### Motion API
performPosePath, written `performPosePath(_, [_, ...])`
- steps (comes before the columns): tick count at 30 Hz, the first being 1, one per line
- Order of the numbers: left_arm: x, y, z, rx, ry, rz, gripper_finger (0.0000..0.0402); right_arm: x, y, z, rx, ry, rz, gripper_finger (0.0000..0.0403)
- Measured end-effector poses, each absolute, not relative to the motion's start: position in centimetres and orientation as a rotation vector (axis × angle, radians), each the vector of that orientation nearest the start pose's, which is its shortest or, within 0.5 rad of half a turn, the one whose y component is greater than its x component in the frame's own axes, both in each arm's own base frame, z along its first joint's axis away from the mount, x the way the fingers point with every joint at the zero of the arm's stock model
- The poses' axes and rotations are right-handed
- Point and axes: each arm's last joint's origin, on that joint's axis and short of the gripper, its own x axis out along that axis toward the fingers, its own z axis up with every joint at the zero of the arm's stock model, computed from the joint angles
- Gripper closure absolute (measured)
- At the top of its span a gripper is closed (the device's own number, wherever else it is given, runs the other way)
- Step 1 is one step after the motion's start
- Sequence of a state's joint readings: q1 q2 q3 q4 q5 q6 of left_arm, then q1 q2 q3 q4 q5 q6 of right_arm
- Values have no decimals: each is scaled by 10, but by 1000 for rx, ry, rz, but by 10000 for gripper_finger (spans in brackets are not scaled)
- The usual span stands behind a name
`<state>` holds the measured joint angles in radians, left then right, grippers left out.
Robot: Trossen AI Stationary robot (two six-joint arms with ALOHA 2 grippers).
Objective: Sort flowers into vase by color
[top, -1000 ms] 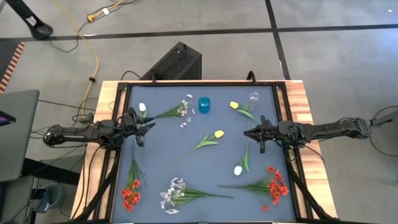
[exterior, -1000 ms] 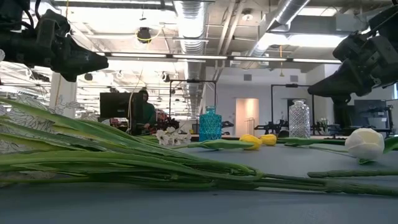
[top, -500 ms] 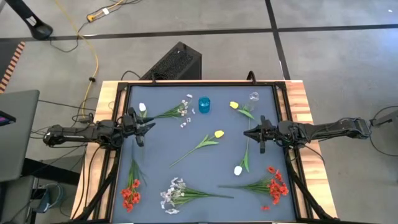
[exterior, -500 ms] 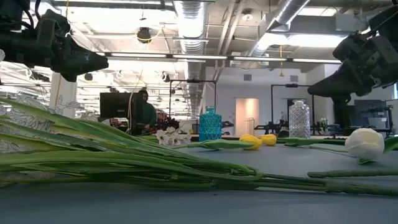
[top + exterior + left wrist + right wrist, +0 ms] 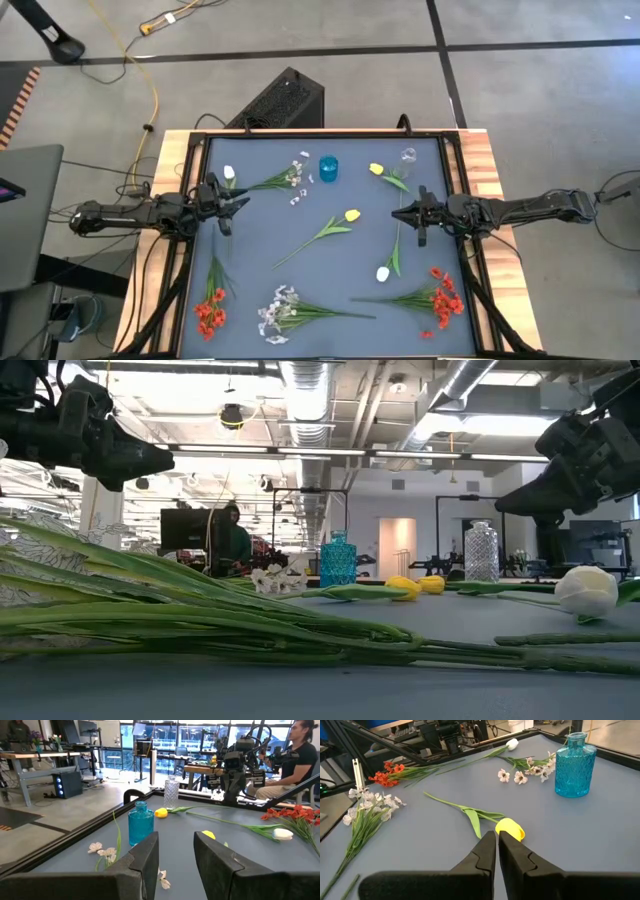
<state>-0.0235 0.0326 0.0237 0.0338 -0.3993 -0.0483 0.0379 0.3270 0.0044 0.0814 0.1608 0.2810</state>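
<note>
yellow tulip (image 5: 351, 214): light, floppy | pinch its green stem mid-length | left hand (image 5: 240, 203) part-open, empty | right hand (image 5: 397, 213) closed, empty

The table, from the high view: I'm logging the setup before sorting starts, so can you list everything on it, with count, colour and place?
blue vase: one, blue glass, far middle.
clear vase: one, clear glass, far right.
yellow tulips: two, one at centre, one beside the clear vase.
white tulips: two, one right of centre toward the near edge, one far left.
red flowers: two bunches, near right and near left.
lilac-white sprays: two, near middle and left of the blue vase.
left hand: dark, left edge, open, empty.
right hand: dark, right edge, shut, empty.
</note>
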Motion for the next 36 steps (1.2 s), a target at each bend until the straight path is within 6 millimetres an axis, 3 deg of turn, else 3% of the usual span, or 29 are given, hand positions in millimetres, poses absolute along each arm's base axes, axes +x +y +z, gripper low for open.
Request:
performPosePath(7, [96,9,172,-61,-35,375,290,115,0,145,256,221,-156,352])
performPosePath(14, [96,9,173,-222,-75,379,290,115,0,145,255,221,-155,352])
performPosePath(22, [92,14,188,-223,-235,543,290,115,0,145,255,221,-156,352])
performPosePath(25, [92,13,191,-190,-259,506,290,115,-2,147,148,202,-201,352])
performPosePath(29, [93,10,194,-133,-272,386,290,116,-4,151,107,154,-227,352])
performPosePath(36, [101,10,198,-104,-290,393,290,117,-8,173,135,-65,-241,352])
